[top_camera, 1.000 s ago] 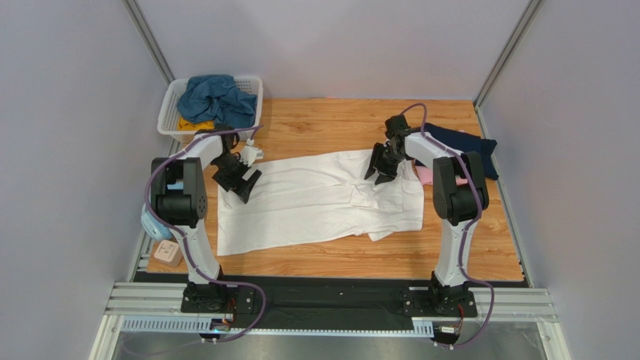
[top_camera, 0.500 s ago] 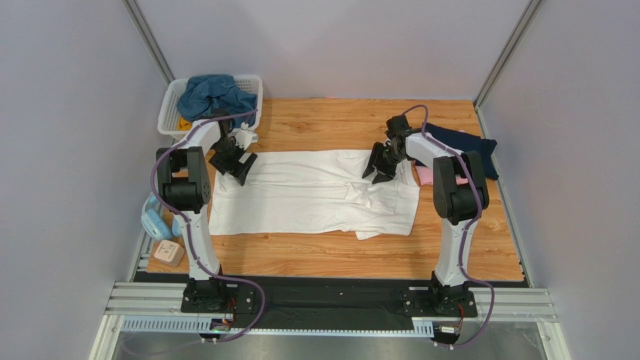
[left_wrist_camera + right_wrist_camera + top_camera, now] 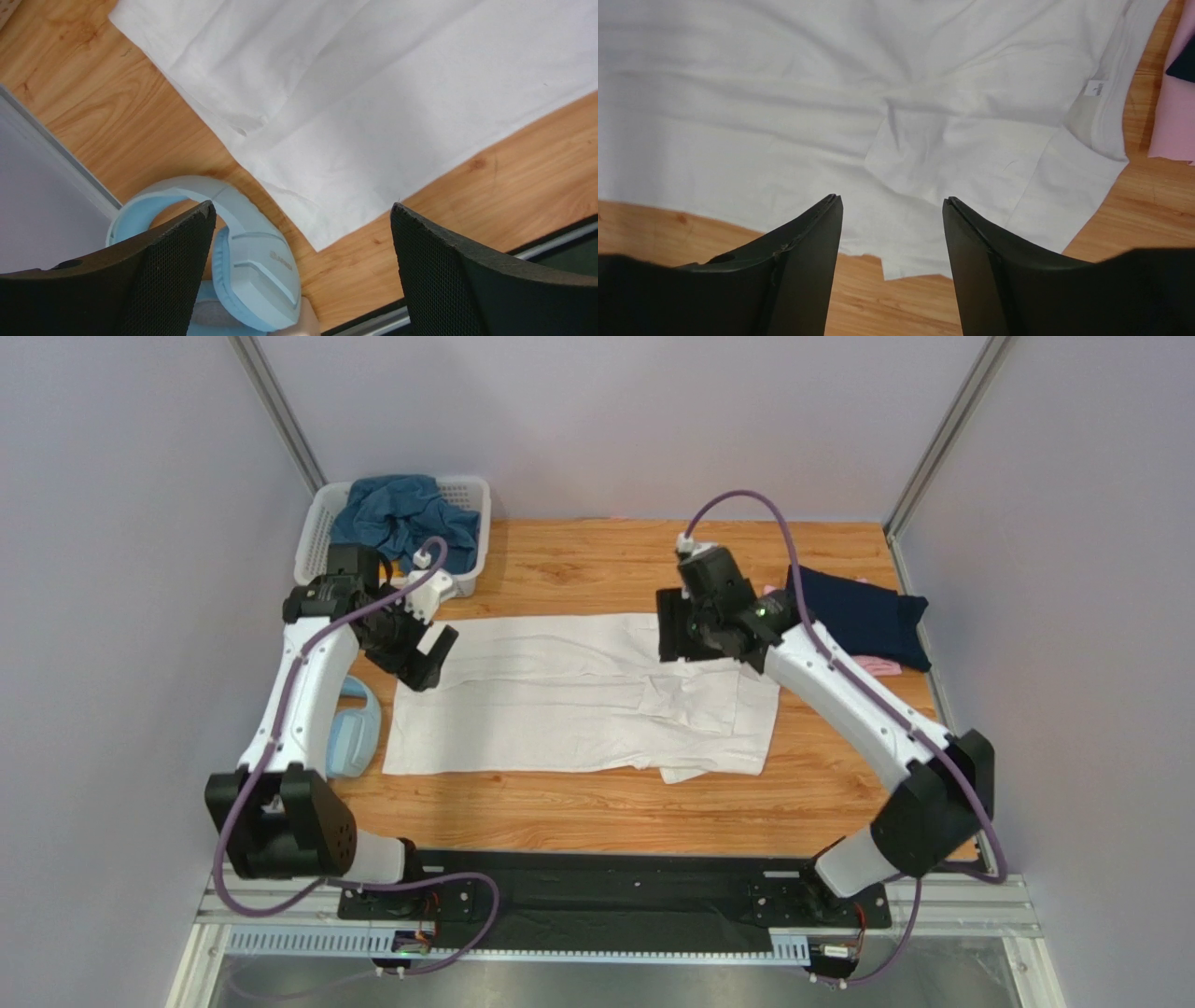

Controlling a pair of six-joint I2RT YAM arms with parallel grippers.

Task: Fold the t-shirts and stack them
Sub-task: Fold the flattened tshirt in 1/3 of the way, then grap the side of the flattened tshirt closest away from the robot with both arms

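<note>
Where the wooden tabletop (image 3: 561,819) carries the lot, items run lg. to sm.:

1. White t-shirt (image 3: 561,700): spread flat across mid tabletop, hem twd left edge, collar w/ label twd right edge. One sleeve folded in over the body; right part rumpled, a flap poking out twd the near edge.
2. White slatted basket (image 3: 313,546): far left corner.
3. Teal-blue t-shirt (image 3: 400,511): crumpled, heaped in the basket.
4. Navy t-shirt (image 3: 856,616): folded, by right edge, far half, just beside the white tee's collar end.
5. Light-blue headphones (image 3: 351,735): at left edge, beside the white tee's near-left corner, partly under left arm.
6. Pink t-shirt (image 3: 881,668): only a strip showing under/beside the navy one.
7. Left gripper (image 3: 424,655): jaws spread wide, nothing in them; above the white tee's far-left corner.
8. Right gripper (image 3: 678,637): jaws apart, nothing gripped; above the white tee's far edge, right of centre.
</note>
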